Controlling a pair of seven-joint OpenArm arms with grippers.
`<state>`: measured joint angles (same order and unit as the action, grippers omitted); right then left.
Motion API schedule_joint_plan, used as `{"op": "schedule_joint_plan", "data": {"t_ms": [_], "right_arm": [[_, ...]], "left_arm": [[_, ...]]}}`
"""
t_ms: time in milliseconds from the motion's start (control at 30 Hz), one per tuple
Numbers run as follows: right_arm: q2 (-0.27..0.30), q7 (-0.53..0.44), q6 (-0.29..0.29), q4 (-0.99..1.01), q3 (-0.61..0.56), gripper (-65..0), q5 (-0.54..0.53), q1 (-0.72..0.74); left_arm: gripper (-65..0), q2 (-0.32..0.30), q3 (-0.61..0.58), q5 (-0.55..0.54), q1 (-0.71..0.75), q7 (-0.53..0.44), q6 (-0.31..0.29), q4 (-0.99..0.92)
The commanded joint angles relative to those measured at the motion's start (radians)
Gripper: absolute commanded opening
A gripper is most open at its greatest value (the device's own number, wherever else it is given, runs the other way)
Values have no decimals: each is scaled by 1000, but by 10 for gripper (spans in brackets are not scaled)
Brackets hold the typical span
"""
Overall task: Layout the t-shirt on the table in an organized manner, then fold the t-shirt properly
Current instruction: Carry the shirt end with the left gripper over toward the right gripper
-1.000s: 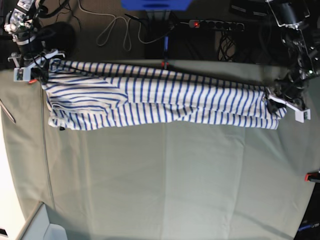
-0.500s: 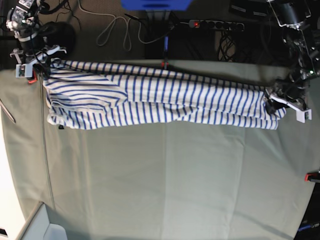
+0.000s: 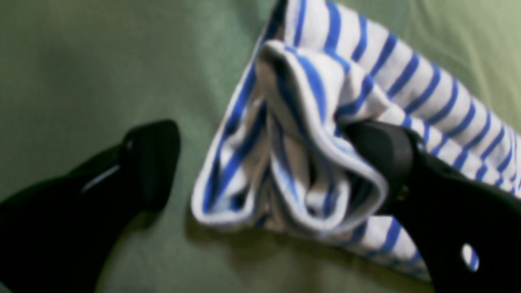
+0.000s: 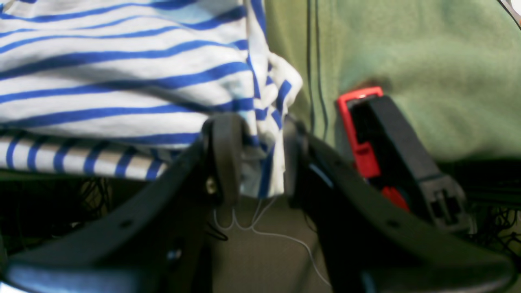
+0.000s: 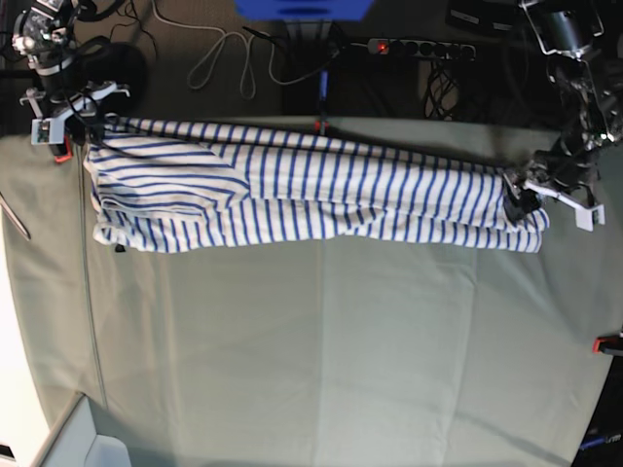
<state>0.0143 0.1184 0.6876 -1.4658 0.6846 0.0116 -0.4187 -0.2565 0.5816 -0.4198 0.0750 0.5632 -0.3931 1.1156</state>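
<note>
- The t-shirt (image 5: 311,195) lies stretched in a long folded band across the far part of the table (image 5: 321,360), from one side edge to the other.
- Left gripper (image 3: 260,162) — jaws spread wide; one finger (image 3: 378,154) touches the bunched shirt end, the other stands apart on bare cloth.
- Right gripper (image 4: 254,158) — jaws partly apart with a shirt corner hanging between them; no clamping visible.
- A red clamp (image 4: 362,134) sits just beside that gripper at the table edge.

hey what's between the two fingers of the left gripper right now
The bunched end of the t-shirt lies between them, resting against one finger; bare table cloth separates it from the other finger of the open left gripper. The left wrist view shows this.
</note>
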Motion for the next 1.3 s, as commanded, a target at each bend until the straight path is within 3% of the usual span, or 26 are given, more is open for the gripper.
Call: {"op": "schedule_joint_plan", "data": {"t_ms": [0,100,167,433,567,700,867,1067,1267], "right_arm": [[9,-24,11,-17,7,-466,-15,-6],[9,-24,11,-17,5,-466,-15,-6],[9,-23,11,-17,7,-466,-15,-6],[8,-23,11,-17,7,-466,-15,-6],[8,-23,11,-17,7,-466,-15,-6],[8,-21,11,-19,5,-466,-15,-6],[8,-18,11,-20,5,-465,-15,-6],[6,-16,11,-20,5,-463,-15,-6],[6,-21,11,-22,5,-465,-15,-4]], "left_arm": [[-19,-7,-2,9,-11,31,9,-12],[-26,-5,-2,0,-11,31,7,-15],[-92,-5,-2,0,-11,31,7,-15],[-650,-5,-1,0,-25,31,7,-13],[-650,-5,-1,-1,-39,31,7,5],[-650,9,-1,-1,-10,41,7,171],[-650,108,-16,8,76,42,9,489],[-650,188,-246,11,134,39,10,670],[-650,194,-590,106,107,31,21,576]]}}
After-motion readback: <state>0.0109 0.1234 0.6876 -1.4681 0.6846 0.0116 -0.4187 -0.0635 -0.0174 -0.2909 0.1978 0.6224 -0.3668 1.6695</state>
